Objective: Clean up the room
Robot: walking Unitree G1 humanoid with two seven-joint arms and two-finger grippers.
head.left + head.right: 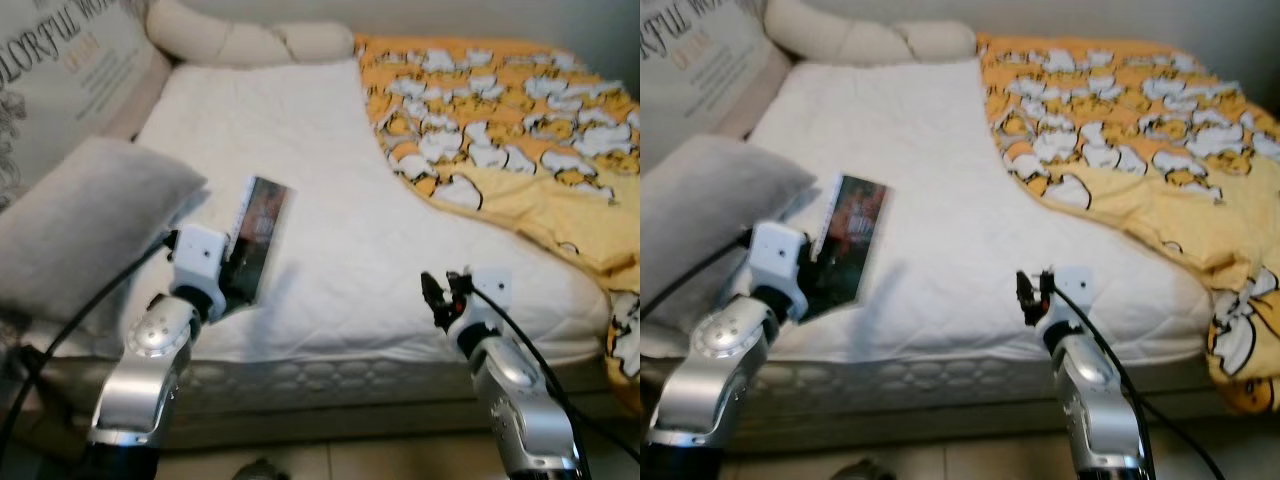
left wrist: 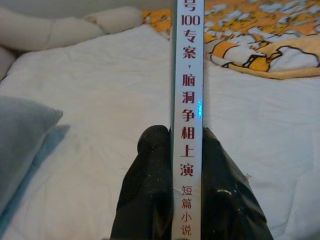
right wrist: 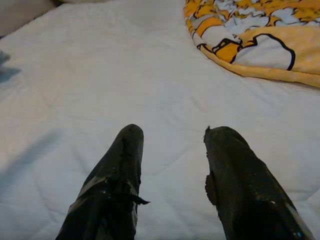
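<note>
Book (image 1: 257, 235): thin, glossy, dark cover, white spine printed in red characters; clamped by the left hand (image 2: 186, 165) over the near left part of the bed (image 1: 330, 230). Right hand (image 3: 172, 165): fingers apart, nothing held, over the quilted white mattress. Grey pillow (image 1: 85, 225) beside the book; yellow patterned blanket (image 1: 510, 120) bunched at right.

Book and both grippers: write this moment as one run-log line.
left gripper: shut on book, above mattress | right gripper: open, empty | blanket: bunched on bed's right

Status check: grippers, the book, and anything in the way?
Left gripper shut on book, held over the mattress. Right gripper open, empty. Grey pillow close beside the left arm.
</note>
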